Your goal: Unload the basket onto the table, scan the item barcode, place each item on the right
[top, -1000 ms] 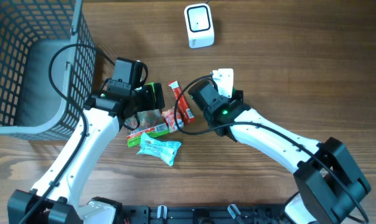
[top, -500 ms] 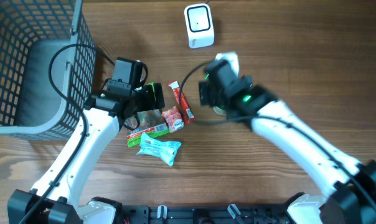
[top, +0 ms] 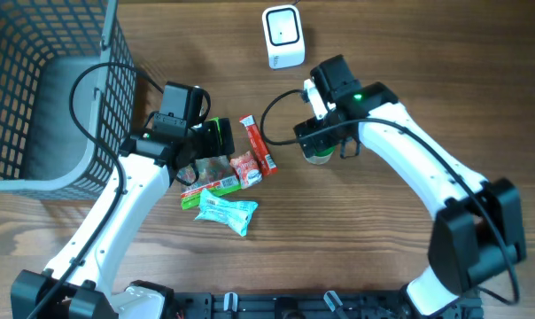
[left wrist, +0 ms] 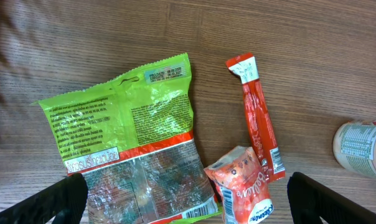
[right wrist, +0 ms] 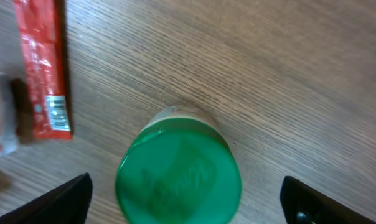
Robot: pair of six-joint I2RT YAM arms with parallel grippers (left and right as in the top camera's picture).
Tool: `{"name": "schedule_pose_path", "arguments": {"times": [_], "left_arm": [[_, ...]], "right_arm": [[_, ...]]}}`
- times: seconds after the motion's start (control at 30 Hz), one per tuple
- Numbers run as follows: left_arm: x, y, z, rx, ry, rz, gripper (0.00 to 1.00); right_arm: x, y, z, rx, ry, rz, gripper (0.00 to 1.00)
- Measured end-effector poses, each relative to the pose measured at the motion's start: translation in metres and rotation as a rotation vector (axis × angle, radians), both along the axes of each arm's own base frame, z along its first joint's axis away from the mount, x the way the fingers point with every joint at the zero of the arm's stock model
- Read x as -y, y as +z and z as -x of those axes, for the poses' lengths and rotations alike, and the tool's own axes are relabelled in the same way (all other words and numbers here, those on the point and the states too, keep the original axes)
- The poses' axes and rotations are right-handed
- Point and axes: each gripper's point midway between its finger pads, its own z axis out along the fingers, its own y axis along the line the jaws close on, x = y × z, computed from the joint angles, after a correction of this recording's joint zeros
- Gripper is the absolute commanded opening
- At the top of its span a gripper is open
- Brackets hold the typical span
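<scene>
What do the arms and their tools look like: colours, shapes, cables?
The left arm and right arm have white rounded links and black joints. A black cable loops near each wrist. A green light glows on the right arm. The left tool and right tool have black fingers.

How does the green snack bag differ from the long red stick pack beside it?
The green snack bag is broad and crinkled; the red stick pack is narrow and straight. The bag's upturned face carries dense printed text; the stick is mostly plain red, with a barcode near one end in the right wrist view. Both lie flat on the wooden table, neither gripped.
</scene>
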Motion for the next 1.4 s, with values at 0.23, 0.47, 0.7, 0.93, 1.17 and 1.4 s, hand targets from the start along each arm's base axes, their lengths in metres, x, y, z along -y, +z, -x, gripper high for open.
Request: {"name": "schedule_pose_path", "arguments": {"times": [0.23,0.47,0.7,0.93,1.17,1.4], "left_arm": [[0.000,0.000,0.000,0.000,0.000,0.000,1.00],[0.000,0.000,0.000,0.000,0.000,0.000,1.00],[0.000,0.000,0.000,0.000,0.000,0.000,1.00],[0.000,0.000,0.000,0.000,0.000,0.000,1.00],[0.000,0.000,0.000,0.000,0.000,0.000,1.00],[0.000,0.000,0.000,0.000,0.000,0.000,1.00]], "right_arm": [[0.000,-0.023,0.000,-0.045,-0.018,0.017,0.59],[0.009,-0.024,0.006,-0.088,-0.373,-0.007,0.81],[0.012,-0.025,0.008,-0.086,-0.221,0.037,0.53],[-0.008,-0.023,0.028,-0.218,-0.352,-0.093,1.00],[-0.009,-0.022,0.017,-0.134,-0.071,-0.051,0.98],[-0.008,-0.022,0.018,-0.107,0.147,-0.006,0.81]]}}
